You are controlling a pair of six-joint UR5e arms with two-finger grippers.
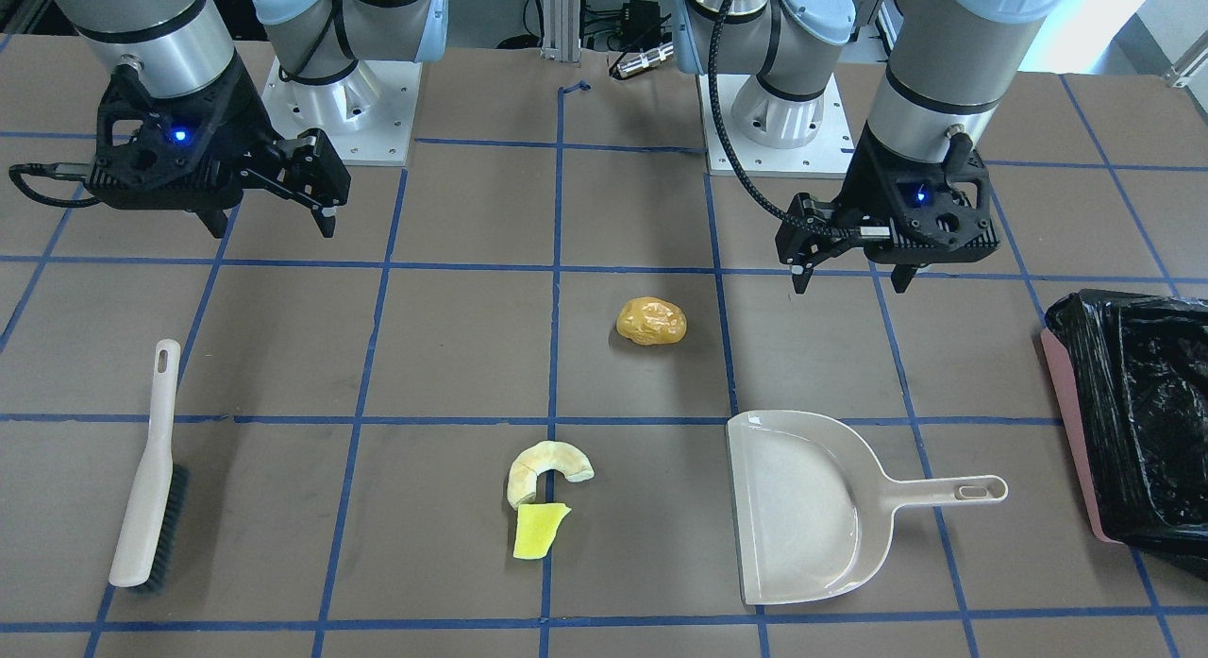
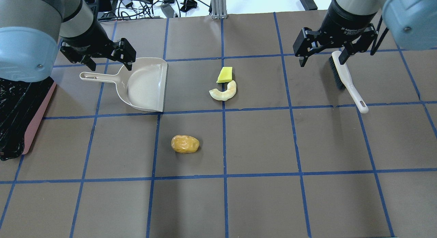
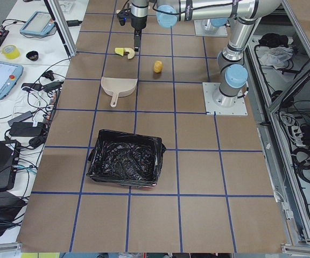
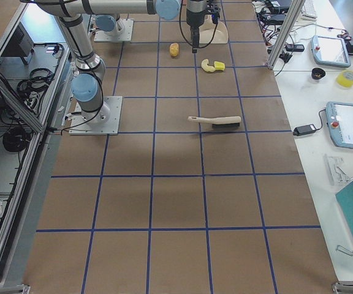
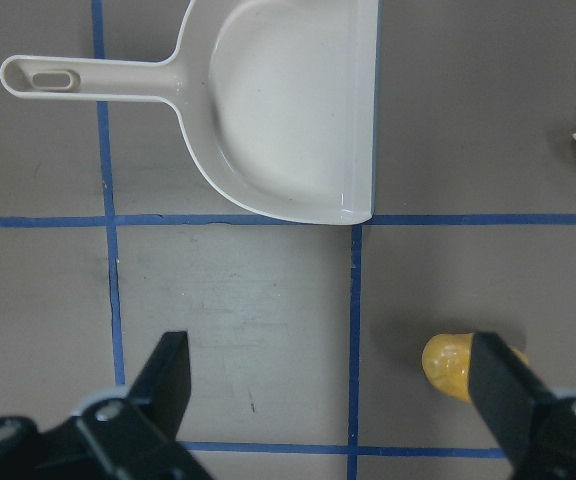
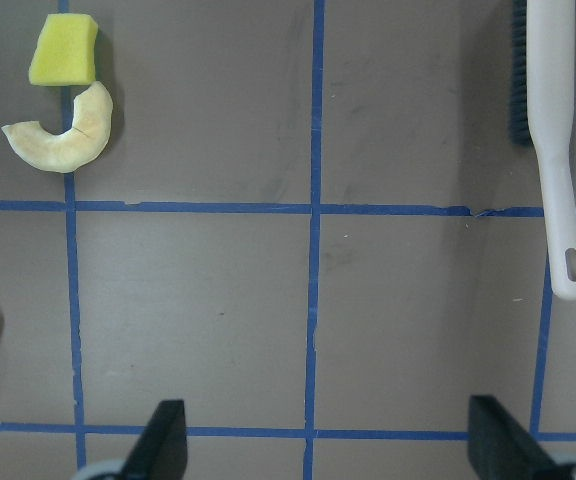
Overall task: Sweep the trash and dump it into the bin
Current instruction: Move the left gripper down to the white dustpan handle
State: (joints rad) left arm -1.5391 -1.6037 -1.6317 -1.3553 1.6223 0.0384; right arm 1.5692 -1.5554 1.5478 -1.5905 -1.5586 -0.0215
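The bin (image 1: 1071, 422) ran off the right edge of the front-facing view, so only part of it showed. In the overhead view it was cut by the left edge and partly covered by the left arm (image 2: 24, 36). There the bristle end of the brush (image 1: 151, 469) was partly hidden behind a gripper.

Three pieces of trash lay on the table (image 1: 453, 356). One orange-brown lump (image 1: 651, 321) sat at centre. One pale crescent (image 1: 547, 469) sat at lower centre, right against one yellow wedge (image 1: 538, 531) just below it. One dustpan (image 1: 802, 507) lay at lower right, and the one brush at lower left.

The left gripper (image 1: 849, 276) at upper right and the right gripper (image 1: 272, 226) at upper left both hung above the table, jaws spread wide, holding nothing.
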